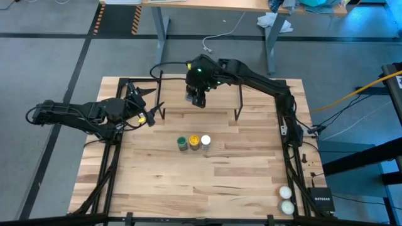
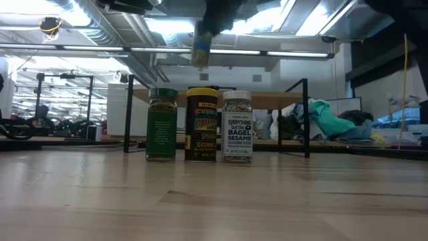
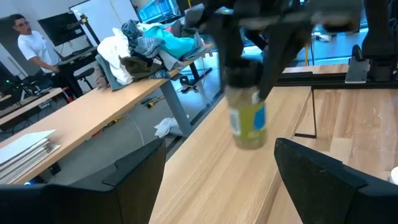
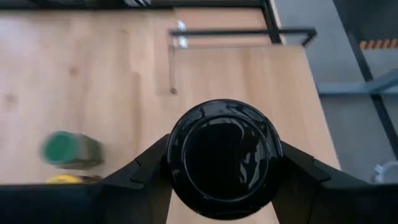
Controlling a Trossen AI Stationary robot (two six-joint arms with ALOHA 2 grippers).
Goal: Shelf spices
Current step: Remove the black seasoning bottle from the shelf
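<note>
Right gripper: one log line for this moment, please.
right gripper: shut on black-lidded spice jar, over light-wood shelf | left gripper: open, waiting | three jars on table

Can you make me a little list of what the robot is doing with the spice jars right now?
Right claw: shut on the black-lidded jar, held over the shelf
Left claw: open, waiting by the shelf's left end
Jars on the table: three in a row
Green-lidded jar: on the row's left in the high view
Yellow-lidded jar: middle
White-lidded jar: the other end
Jars standing on the shelf: none yet
</note>
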